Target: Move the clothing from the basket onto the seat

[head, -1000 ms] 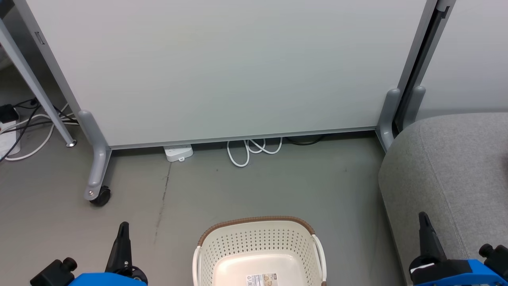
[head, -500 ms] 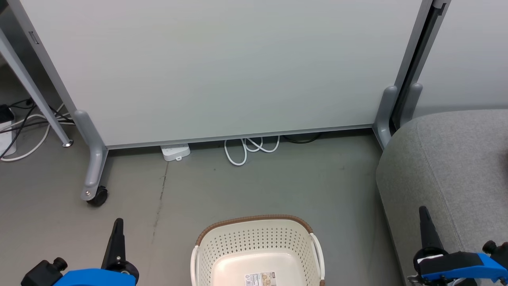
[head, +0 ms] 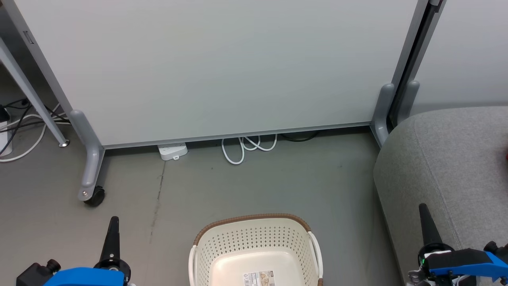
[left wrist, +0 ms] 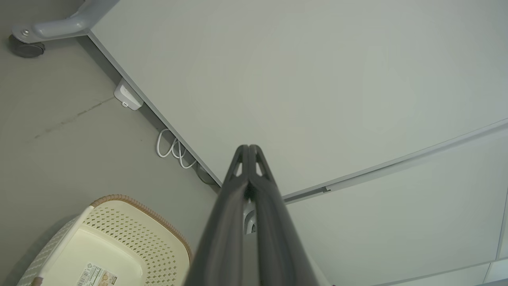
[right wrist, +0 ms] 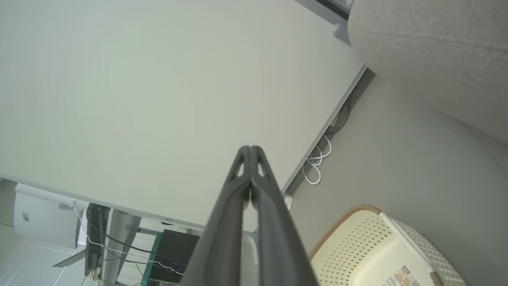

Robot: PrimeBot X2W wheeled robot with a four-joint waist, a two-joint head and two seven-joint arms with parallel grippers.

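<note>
At frame bottom centre sits the basket (head: pixel 254 217) on grey floor (head: pixel 278 182); I take all bearings from it. Its inside shows cream plastic and a paper label (head: pixel 260 278).

Right of basket: seat (head: pixel 444 159), near it, with a strip of floor between. A red sliver (head: pixel 506 155) lies on the seat at the picture's edge, probably the clothing, but I see too little of it to be sure.

Beyond basket: wide pale panel (head: pixel 218 67) on grey feet, with one castor (head: pixel 95 196) off to the left. At the panel's foot lie a white power strip (head: pixel 172 151) and a looped white cable (head: pixel 246 147), both well apart from the basket.

Far left of basket: slanted desk leg (head: pixel 31 91) and loose cables (head: pixel 24 119).

Left gripper (head: pixel 114 222) hangs over the floor left of the basket, jaws pressed together on nothing. Right gripper (head: pixel 423 208) is right of the basket, in the air clear of the seat, jaws likewise pressed together and empty.
</note>
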